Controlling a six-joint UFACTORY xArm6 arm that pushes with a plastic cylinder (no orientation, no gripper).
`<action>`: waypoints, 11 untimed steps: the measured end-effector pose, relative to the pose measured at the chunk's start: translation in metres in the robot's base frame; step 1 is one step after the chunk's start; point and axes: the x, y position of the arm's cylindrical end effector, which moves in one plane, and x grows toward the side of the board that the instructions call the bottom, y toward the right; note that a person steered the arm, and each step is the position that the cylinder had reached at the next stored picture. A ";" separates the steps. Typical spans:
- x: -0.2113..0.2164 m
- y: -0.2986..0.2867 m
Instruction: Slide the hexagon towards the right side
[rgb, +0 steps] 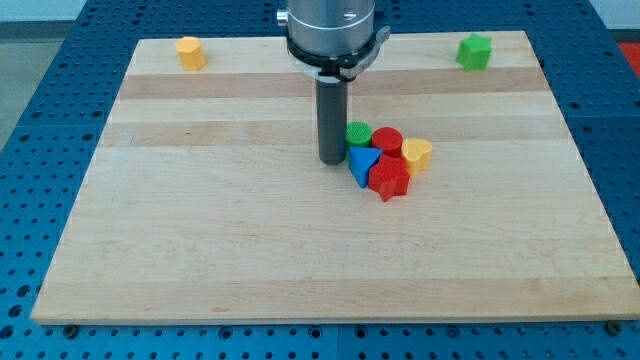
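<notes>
A yellow block, which looks like the hexagon, lies near the board's top left corner. My tip rests on the board near the middle, far to the right of and below that block. The tip stands just left of a tight cluster: a green cylinder, a red cylinder, a yellow heart, a blue triangle and a red star-like block. The tip is close to the blue triangle and green cylinder; I cannot tell whether it touches them.
A green block of unclear shape sits near the top right corner. The wooden board lies on a blue perforated table. The arm's grey body hangs over the board's top middle.
</notes>
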 end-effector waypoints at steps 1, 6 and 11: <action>-0.006 -0.038; -0.132 -0.226; -0.203 -0.200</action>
